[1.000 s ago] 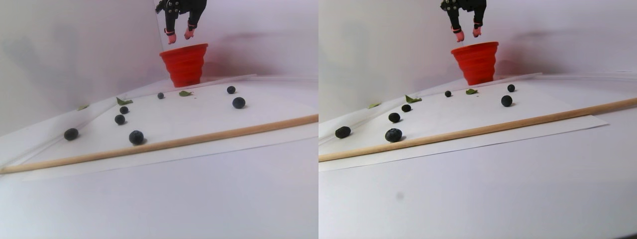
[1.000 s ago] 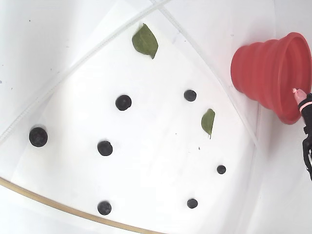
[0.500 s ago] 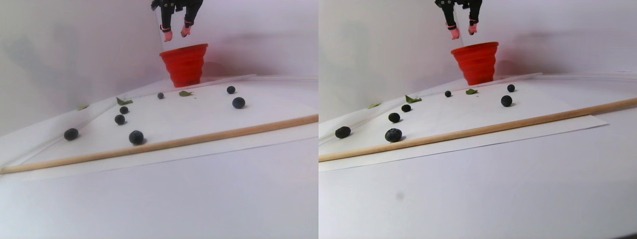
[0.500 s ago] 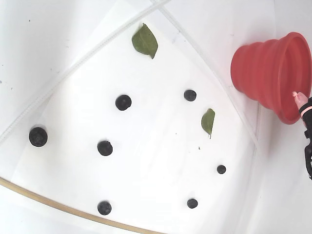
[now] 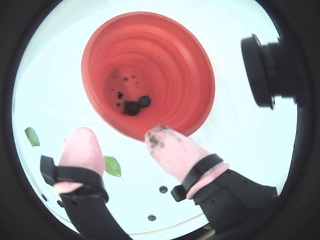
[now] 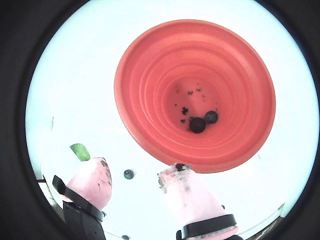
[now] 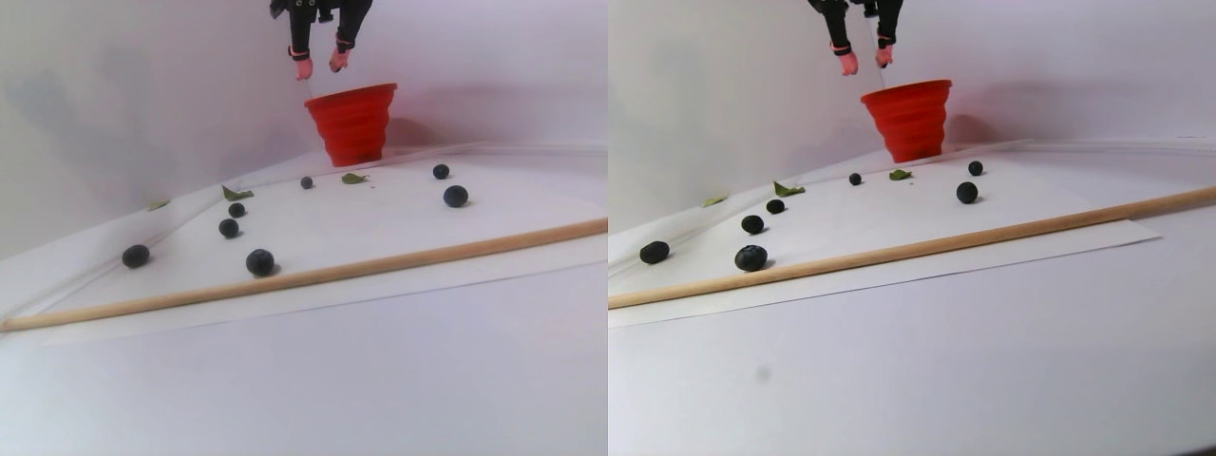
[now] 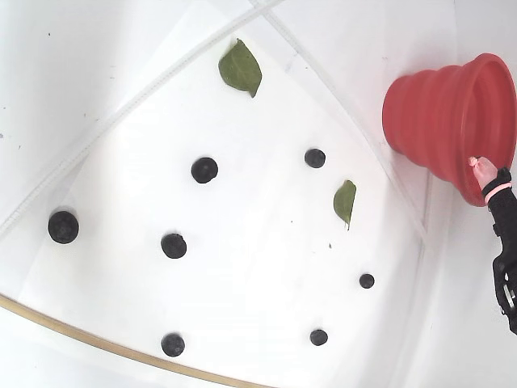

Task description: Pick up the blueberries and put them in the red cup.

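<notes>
The gripper hangs above the near edge of the red cup, its two pink-tipped fingers spread apart with nothing between them. In both wrist views the cup is seen from straight above, and two blueberries lie side by side at its bottom, with a few dark specks around them that may be juice stains or crumbs; the view is too small to tell.

In the stereo pair view the gripper sits just over the left side of the cup's rim, clear of it. The cup stands upright at the far end of a white paper sheet.

Seven more berries lie scattered on the sheet in the fixed view, among them one at far left, one near the middle and a small one toward the right. Two green leaves rest on the sheet as well, one near the cup. A wooden stick lies along the sheet's near edge.
</notes>
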You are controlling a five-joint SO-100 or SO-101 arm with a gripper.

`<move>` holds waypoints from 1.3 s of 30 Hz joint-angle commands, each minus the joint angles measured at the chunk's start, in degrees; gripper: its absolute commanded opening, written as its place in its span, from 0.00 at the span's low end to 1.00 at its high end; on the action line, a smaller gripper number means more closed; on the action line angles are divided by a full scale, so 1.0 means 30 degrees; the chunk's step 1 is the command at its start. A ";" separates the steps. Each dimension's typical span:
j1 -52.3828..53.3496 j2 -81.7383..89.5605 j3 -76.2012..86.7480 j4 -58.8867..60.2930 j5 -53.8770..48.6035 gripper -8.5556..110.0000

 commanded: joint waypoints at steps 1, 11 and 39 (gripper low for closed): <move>-0.0645 0.2432 -0.0117 0.0029 -0.0176 0.23; -0.1172 0.2959 0.1230 0.0000 -0.0527 0.23; -0.1934 0.2578 0.4980 -0.2812 -0.1318 0.23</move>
